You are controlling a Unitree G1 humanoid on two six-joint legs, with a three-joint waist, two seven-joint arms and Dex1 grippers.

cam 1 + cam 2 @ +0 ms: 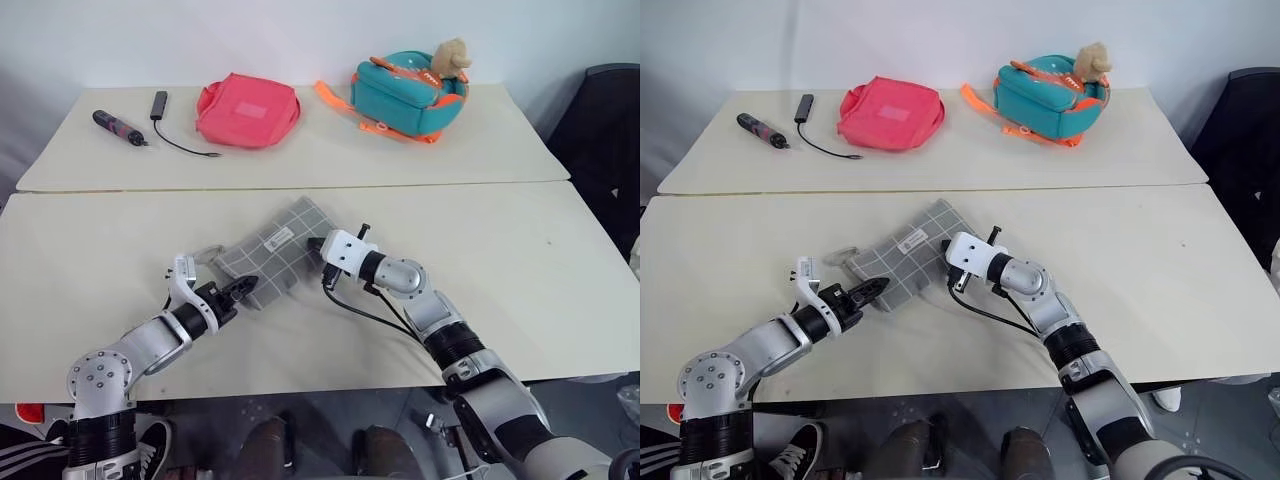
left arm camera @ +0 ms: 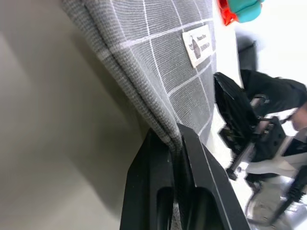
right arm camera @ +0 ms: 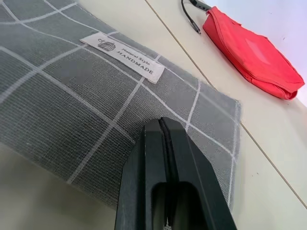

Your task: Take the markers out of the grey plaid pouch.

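On the table, both grippers pinch the grey plaid pouch edges

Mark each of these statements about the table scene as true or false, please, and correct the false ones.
1. The left gripper has its fingers shut on an edge of the grey plaid pouch. True.
2. The pink-red pouch lies on the near table beside the grey one. False: it lies on the far table, apart from it.
3. The right gripper has its fingers shut, over the grey pouch. True.
4. Two markers lie on the table next to the grey pouch. False: no marker is out yet.
5. The teal-orange backpack stands on the far table. True.
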